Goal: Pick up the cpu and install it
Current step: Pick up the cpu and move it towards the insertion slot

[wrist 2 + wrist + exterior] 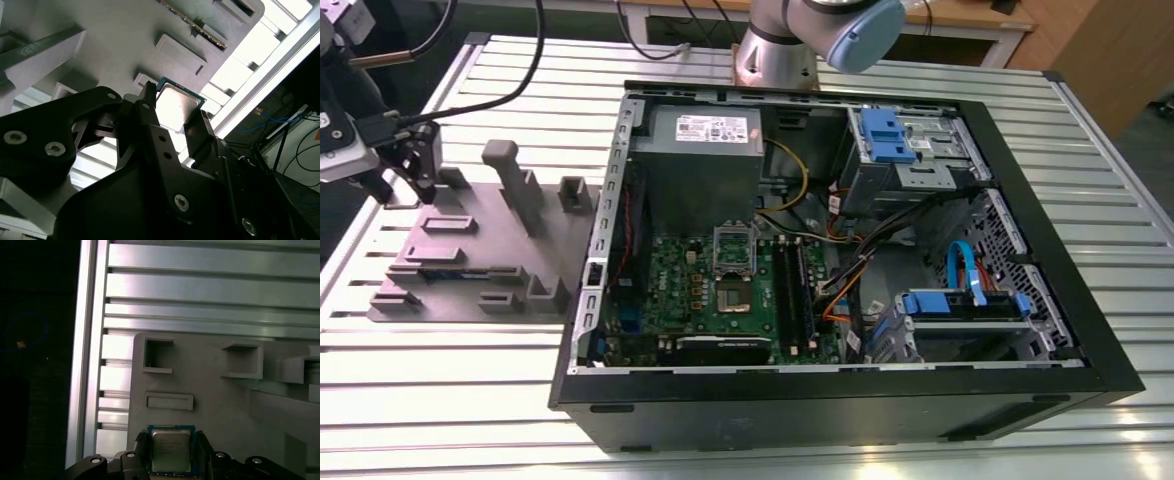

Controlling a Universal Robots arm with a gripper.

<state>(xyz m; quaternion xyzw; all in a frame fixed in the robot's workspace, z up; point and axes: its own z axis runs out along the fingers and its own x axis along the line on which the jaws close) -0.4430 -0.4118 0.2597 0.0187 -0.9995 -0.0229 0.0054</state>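
Nearest to us in both wrist views is the black two-finger gripper [171, 452]. Between its fingers [202, 452] sits the cpu [176, 104], a small flat square chip with a silvery-grey metal top and a green rim. We see one finger against each of two opposite edges, so we judge the jaws closed onto the chip with only its width between them. Whether it is lifted clear of its seat we cannot tell. Behind it lies the pale grey moulded fixture block [210, 390] with its square pockets.

Going across the exterior view from its left, we find the gripper at the block's edge on that side. The block rests on the slatted aluminium table [454, 400]. Beside the block stands the open black computer case [854, 410]. Inside it we see the green motherboard [670, 290], and on it the square processor socket [727, 298], which looks bare to us. Just to the exterior view's right of the socket stand the long black memory sticks [790, 285].

We judge the pick-up as under way: the chip is gripped, but at the fixture, well apart from the socket. The carry across to the case and the seating in the socket are not yet done.
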